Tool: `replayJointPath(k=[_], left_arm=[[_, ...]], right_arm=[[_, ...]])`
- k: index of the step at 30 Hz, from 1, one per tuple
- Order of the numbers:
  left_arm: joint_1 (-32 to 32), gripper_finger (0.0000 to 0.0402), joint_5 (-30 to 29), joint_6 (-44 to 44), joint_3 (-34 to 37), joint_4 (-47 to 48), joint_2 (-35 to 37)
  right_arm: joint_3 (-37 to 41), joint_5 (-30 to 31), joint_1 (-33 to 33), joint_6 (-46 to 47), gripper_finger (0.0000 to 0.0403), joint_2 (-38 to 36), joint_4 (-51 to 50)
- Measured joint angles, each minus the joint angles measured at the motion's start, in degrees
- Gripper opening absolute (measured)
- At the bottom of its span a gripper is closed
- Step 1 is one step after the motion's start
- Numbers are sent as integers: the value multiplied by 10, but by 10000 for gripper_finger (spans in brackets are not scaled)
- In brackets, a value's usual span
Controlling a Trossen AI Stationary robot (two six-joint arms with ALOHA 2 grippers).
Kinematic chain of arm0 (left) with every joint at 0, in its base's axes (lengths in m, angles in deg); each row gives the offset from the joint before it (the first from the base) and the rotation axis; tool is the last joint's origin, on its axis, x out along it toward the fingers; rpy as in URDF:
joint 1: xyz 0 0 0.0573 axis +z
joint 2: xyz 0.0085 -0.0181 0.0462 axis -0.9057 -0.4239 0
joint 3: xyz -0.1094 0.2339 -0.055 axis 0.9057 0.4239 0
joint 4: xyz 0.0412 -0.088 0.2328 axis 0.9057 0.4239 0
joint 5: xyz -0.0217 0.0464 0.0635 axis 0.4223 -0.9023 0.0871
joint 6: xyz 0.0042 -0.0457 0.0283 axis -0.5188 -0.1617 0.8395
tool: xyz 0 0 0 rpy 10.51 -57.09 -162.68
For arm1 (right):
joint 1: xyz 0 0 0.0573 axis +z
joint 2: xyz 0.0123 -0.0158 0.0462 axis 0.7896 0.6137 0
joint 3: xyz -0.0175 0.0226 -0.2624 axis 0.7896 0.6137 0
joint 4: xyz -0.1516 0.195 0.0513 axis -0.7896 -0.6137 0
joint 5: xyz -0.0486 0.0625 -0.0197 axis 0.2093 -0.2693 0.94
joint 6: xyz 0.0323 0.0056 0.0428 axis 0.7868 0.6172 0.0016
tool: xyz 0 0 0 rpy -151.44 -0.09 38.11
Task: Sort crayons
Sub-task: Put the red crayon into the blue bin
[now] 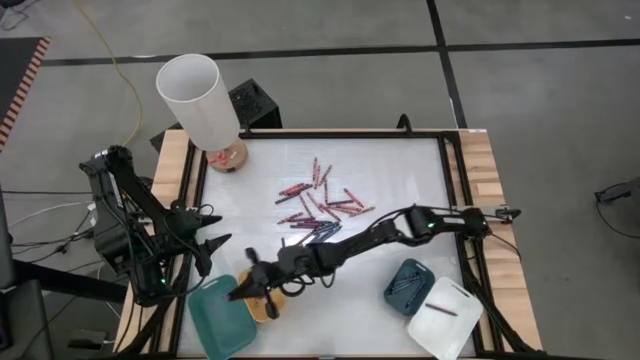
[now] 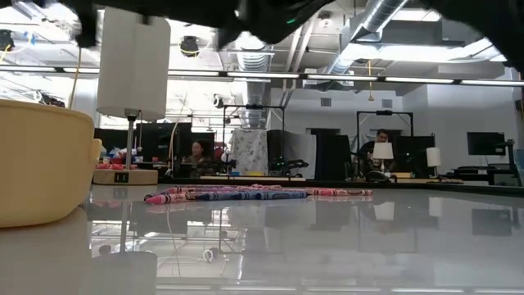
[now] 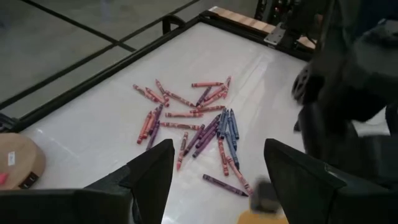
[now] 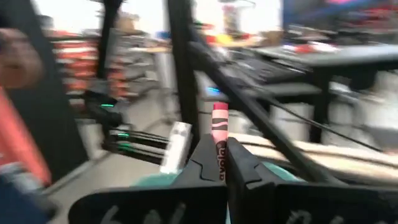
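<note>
A heap of red, pink, purple and blue crayons (image 1: 320, 205) lies flat on the white table top, also seen in the left wrist view as crayons (image 3: 193, 118) and in the low view as crayons (image 2: 254, 194). My right gripper (image 1: 243, 291) reaches across the table to the near left. Its fingertips are over the teal tray's edge, its body over the yellow tray (image 1: 266, 303), and it is shut on one red crayon (image 4: 219, 127). My left gripper (image 1: 207, 246) waits open at the table's left edge, with nothing between its fingers (image 3: 152, 174). My right gripper pinches the red crayon's lower part (image 4: 220, 155) between its two fingertips. The crayon lies along the fingers, and its free end (image 4: 219, 115) sticks out past their tips. The fingers point roughly level toward the table's near left. The crayon is lifted clear of the table.
A white lamp (image 1: 200, 100) on a wooden base stands at the far left corner. A dark-blue tray (image 1: 408, 285) holding crayons and a white tray (image 1: 445, 318) holding one crayon sit near the right front. My right arm (image 1: 380, 235) stretches low across the table's near half.
</note>
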Motion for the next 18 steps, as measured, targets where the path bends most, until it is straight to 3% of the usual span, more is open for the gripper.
replayJointPath(k=[3,6,9,18], left_arm=[[0,240,0,2,0,0,0],[0,240,0,3,0,0,0],[0,240,0,3,0,-1,0],[0,240,-4,4,0,0,0]], right_arm=[[-115,-77,-2,16,3,76,-17],[-207,-111,-2,31,3,141,-67],[-146,-84,-1,23,3,131,6],[-168,-74,-3,6,45,125,-45]])
